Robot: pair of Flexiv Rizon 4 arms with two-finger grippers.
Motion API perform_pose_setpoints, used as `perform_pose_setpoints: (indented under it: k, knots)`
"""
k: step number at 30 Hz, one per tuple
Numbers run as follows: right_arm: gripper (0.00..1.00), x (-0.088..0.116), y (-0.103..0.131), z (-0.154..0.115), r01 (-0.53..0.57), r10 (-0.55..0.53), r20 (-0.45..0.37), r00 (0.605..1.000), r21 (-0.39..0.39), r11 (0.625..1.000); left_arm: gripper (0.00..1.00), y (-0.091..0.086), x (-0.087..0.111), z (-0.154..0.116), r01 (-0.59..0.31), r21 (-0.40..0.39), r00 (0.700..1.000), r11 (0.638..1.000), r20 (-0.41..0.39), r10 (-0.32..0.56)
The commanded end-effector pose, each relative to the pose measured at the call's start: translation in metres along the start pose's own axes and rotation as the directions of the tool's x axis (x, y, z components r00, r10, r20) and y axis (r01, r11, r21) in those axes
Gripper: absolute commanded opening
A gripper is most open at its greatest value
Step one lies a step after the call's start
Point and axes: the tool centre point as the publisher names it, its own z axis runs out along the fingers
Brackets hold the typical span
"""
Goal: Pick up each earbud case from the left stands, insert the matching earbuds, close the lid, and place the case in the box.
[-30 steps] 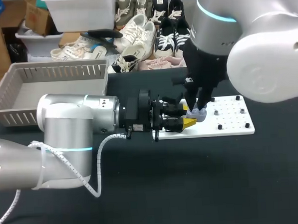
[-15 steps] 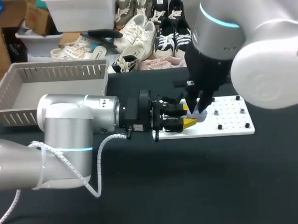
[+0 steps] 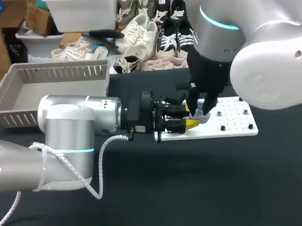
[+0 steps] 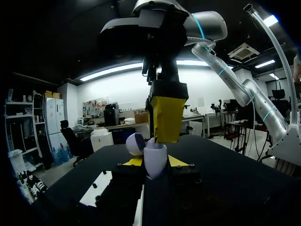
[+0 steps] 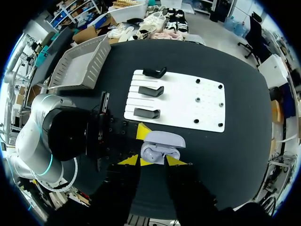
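Observation:
A lavender earbud case with its lid up is held over the white board's left end. My left gripper comes in level from the left and is shut on the case. Earbuds lie in its wells in the right wrist view. My right gripper hangs straight above the case, a little clear of it. Its fingers stand apart with nothing between them. Three black stands on the board are bare.
The white board carries several small black pegs on its right half. A grey slatted basket stands at the table's back left. Black tabletop lies in front of the board.
My right gripper has stayed above the case and its fingers have spread. The left gripper and the case have not moved.

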Motion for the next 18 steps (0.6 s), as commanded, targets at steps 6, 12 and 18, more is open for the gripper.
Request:
perform_pose_setpoints:
  k: [6, 12, 18]
  knots:
    - [0.48, 0.007, 0.001, -0.014, -0.001, 0.001, 0.027, 1.000, 0.002, 1.000, 0.00, -0.001, 0.000, 0.000, -0.002, -0.005, 1.000, 1.000, 0.001, 0.002]
    - [0.92, 0.003, -0.011, -0.025, -0.062, 0.063, 0.041, 0.997, -0.025, 0.998, 0.00, -0.001, 0.000, 0.000, -0.002, -0.005, 1.000, 1.000, 0.001, 0.002]
    - [1.00, -0.012, -0.025, -0.023, -0.182, 0.182, 0.052, 0.982, -0.016, 0.983, 0.00, -0.001, 0.000, 0.000, -0.002, -0.005, 1.000, 1.000, 0.001, 0.002]
